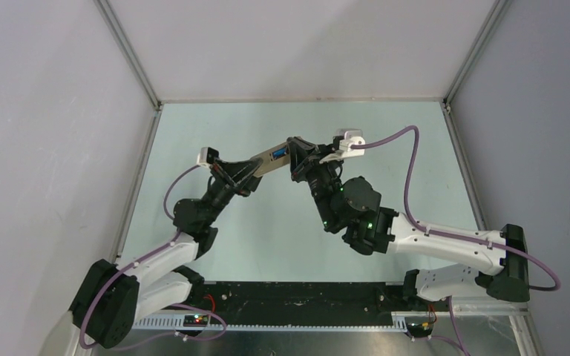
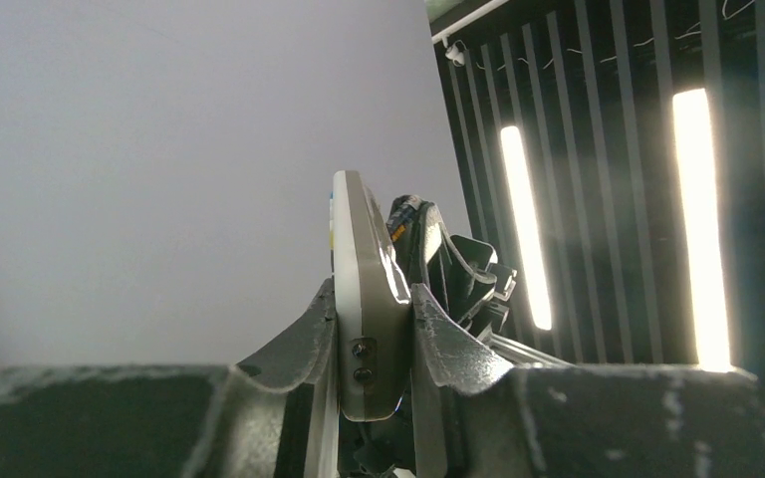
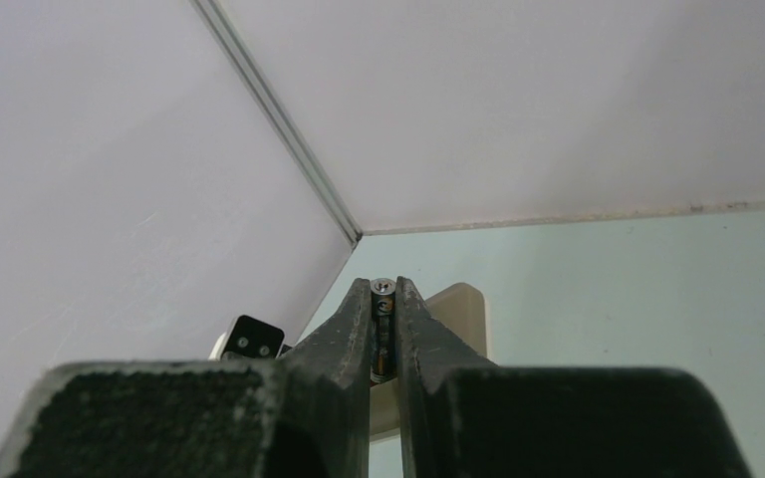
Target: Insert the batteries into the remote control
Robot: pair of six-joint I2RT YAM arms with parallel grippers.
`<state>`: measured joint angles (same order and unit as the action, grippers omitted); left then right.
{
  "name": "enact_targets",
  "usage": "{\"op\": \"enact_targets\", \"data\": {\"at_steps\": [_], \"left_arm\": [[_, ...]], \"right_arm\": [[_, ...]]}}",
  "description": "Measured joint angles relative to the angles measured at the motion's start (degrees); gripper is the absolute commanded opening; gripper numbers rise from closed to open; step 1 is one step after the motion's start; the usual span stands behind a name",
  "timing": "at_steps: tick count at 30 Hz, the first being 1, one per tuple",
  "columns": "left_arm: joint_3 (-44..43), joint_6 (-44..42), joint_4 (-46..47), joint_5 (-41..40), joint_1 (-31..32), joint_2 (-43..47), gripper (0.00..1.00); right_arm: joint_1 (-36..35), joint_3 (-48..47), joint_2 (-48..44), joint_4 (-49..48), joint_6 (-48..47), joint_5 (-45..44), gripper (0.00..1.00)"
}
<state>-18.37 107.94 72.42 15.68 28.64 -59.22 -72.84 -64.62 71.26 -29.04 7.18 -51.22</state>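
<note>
My left gripper (image 1: 246, 175) is shut on the remote control (image 1: 267, 159) and holds it in the air, tan back up. In the left wrist view the remote (image 2: 364, 299) stands edge-on between the fingers of the left gripper (image 2: 374, 297). A bright blue battery (image 1: 277, 153) lies in the remote's slot. My right gripper (image 1: 295, 153) is at the remote's far end, shut on the dark battery (image 3: 382, 321), which stands lengthwise between its fingertips, metal end outward. The right gripper (image 3: 383, 291) has the tan remote (image 3: 458, 324) just behind it.
The pale green table (image 1: 386, 148) is enclosed by grey walls on three sides, with metal corner posts (image 1: 130, 55). Purple cables (image 1: 408, 159) loop from each wrist. The left wrist's camera (image 3: 249, 339) shows beside the right fingers.
</note>
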Motion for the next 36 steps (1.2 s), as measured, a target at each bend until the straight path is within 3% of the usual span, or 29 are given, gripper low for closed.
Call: {"op": "enact_targets", "data": {"at_steps": [20, 32, 36], "left_arm": [[0.8, -0.1, 0.3, -0.5, 0.8, 0.9, 0.0], [0.8, -0.4, 0.0, -0.6, 0.8, 0.2, 0.0], [0.8, -0.5, -0.3, -0.5, 0.8, -0.1, 0.0]], "right_arm": [[-4.1, 0.0, 2.4, -2.2, -7.1, -5.0, 0.09], [-4.2, 0.0, 0.7, 4.8, -2.5, -5.0, 0.24], [-3.7, 0.0, 0.1, 7.2, 0.3, -4.5, 0.33]]}}
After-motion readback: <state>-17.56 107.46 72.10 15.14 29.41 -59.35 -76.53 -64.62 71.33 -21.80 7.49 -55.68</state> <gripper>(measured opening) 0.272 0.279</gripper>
